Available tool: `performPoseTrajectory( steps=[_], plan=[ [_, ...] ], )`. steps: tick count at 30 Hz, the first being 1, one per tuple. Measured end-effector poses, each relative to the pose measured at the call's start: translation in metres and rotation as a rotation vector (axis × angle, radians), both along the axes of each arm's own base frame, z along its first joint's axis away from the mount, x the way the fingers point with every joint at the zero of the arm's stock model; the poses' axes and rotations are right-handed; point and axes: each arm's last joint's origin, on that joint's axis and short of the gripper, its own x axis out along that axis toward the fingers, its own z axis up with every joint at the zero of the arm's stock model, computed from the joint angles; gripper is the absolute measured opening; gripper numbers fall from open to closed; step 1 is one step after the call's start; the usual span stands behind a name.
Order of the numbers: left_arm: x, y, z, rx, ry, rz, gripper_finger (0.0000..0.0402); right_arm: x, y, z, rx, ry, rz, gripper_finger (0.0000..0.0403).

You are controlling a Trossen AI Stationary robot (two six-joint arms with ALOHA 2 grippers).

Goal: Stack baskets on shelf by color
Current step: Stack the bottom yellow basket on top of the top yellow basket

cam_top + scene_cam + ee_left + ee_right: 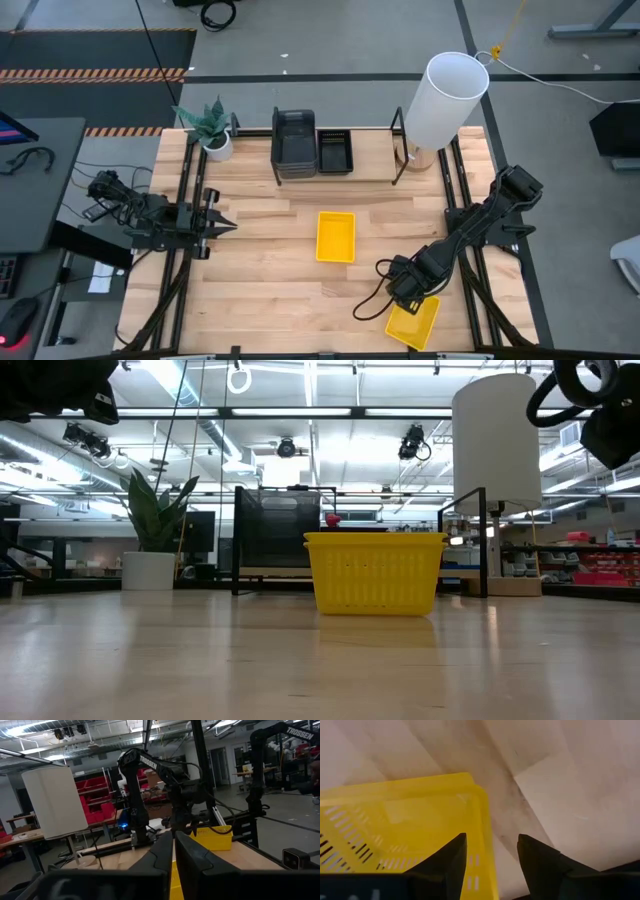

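Observation:
One yellow basket [335,236] rests flat on the table's middle. A second yellow basket [413,322] lies near the front right edge. My right gripper [490,865] points down over it, open. One finger stands inside the basket's wall [487,820], by a corner, and one outside, clear of it. A dark grey basket [293,145] and a black perforated basket [335,152] sit side by side on the shelf [380,168] at the far edge. My left gripper [222,225] waits shut at the table's left, pointing level toward the right.
A tall white cylinder [445,100] stands at the shelf's right end and a potted plant [213,130] at its left end. Black rails run along both table sides. Bare wood lies between the middle yellow basket and the shelf.

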Motion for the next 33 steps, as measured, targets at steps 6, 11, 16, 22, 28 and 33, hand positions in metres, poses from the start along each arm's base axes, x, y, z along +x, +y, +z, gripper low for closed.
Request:
performPoseTrajectory(
  steps=[6,11,16,22,28,33],
  plan=[
    [0.0,0.0,0.0,0.0,0.0,0.0,0.0034,0.0,-0.001,-0.004,-0.017,-0.028,0.0,0.0179],
    [0.0,0.0,0.0,0.0,0.0,0.0,0.0034,-0.001,-0.001,-0.016,0.001,-0.06,-0.02,0.0168],
    [0.0,0.0,0.0,0.0,0.0,0.0,0.0027,-0.006,-0.003,-0.025,0.0,-0.054,-0.027,0.014],
    [0.0,0.0,0.0,0.0,0.0,0.0,0.003,-0.006,-0.003,-0.025,-0.005,-0.058,-0.025,0.0078],
    [0.0,0.0,0.0,0.0,0.0,0.0,0.0036,-0.005,-0.003,-0.025,-0.005,-0.063,-0.025,0.0008],
    [0.0,0.0,0.0,0.0,0.0,0.0,0.0029,0.006,-0.008,-0.018,0.018,-0.086,-0.01,0.001]
  ],
)
